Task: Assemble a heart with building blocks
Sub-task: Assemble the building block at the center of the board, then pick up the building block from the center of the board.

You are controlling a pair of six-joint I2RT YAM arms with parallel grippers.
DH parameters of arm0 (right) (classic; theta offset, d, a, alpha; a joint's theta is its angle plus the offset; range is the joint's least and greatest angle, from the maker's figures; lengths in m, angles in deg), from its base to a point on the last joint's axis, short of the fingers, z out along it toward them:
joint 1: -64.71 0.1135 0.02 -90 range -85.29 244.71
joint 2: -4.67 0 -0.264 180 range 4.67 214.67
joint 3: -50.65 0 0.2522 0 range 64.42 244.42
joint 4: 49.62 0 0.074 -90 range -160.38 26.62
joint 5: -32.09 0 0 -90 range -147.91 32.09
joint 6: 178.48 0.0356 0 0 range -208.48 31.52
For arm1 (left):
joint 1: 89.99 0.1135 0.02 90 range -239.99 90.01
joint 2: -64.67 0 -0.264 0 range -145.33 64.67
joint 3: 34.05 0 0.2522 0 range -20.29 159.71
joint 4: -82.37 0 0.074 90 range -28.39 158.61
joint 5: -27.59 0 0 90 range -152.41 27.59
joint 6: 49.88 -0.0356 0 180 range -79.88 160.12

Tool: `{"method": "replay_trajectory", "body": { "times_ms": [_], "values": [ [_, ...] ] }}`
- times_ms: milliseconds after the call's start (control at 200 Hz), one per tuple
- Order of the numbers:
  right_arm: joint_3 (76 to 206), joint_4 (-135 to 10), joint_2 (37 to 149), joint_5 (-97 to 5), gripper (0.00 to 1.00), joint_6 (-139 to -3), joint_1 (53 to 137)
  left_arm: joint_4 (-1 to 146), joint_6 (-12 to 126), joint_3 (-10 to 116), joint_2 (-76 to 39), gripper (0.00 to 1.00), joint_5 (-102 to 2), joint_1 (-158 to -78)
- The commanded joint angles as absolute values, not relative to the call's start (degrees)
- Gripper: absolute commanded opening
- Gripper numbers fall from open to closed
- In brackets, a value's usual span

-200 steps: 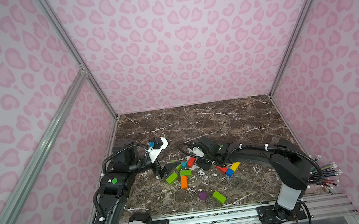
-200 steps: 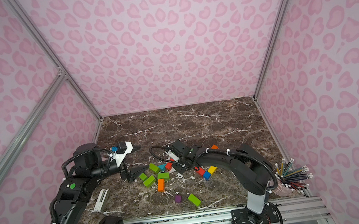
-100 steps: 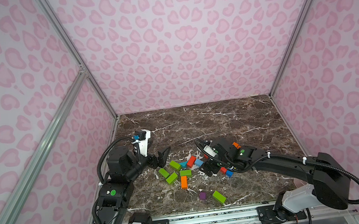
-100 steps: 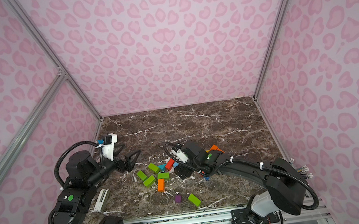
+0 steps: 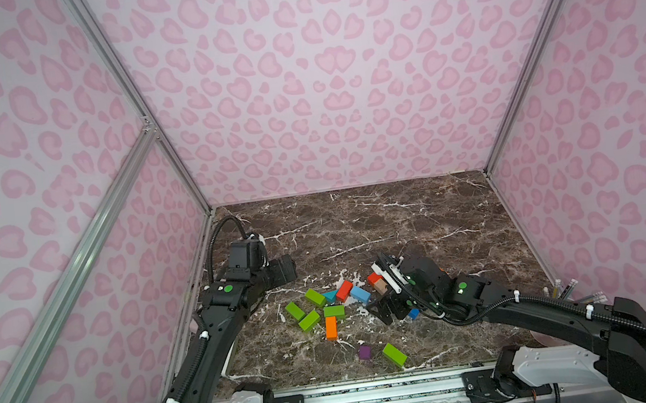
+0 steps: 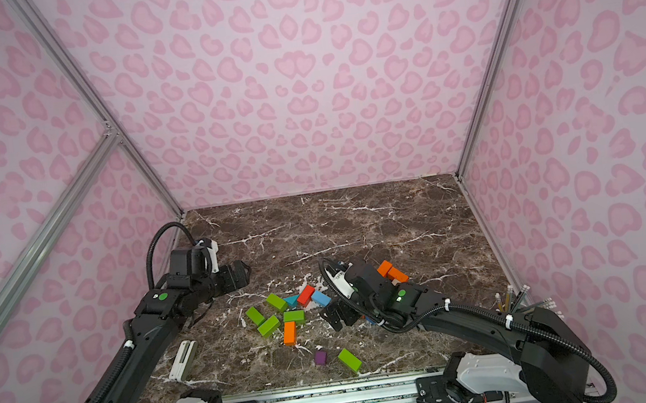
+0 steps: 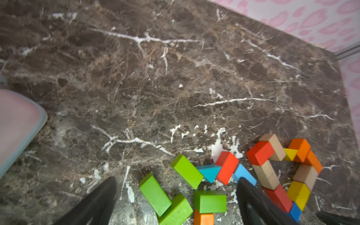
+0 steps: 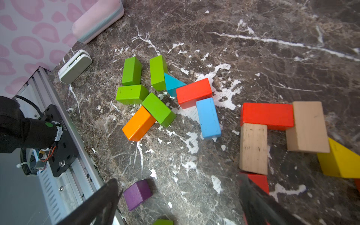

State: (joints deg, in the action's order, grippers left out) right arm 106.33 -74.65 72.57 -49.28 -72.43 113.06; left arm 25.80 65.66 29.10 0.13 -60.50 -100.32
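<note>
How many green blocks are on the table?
5 green blocks: four clustered together, one alone near the front rail beside the purple cube. Others may hide under the right arm.

The right gripper is holding its fingers wide apart at the frame's edge, gripping nothing. A purple cube is lying just beside one. Mid-frame, green bricks, an orange brick, a teal prism, a red brick and a blue brick are lying clustered on the surface. Near the other finger, a long red brick is touching two tan bricks.
</note>
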Motion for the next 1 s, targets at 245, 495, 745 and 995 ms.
{"method": "replay_trajectory", "body": {
  "times_ms": [245, 495, 745, 995],
  "values": [
    [103.95, -71.62, 70.15, -49.77, 0.99, -72.35, 112.60, 28.21, 72.35, 21.34, -3.37, 0.80, -65.31, -102.18],
    [103.46, -70.87, 69.61, -49.94, 0.99, -72.49, 112.49, 31.11, 73.52, 19.80, -7.80, 0.68, -65.22, -105.25],
    [103.52, -71.10, 69.35, -50.17, 0.99, -72.49, 112.52, 32.38, 73.52, 19.35, -11.05, 0.58, -65.26, -107.34],
    [103.53, -71.20, 69.36, -50.52, 0.99, -72.44, 112.48, 31.51, 73.34, 18.39, -11.80, 0.58, -66.27, -107.49]
  ]
}}
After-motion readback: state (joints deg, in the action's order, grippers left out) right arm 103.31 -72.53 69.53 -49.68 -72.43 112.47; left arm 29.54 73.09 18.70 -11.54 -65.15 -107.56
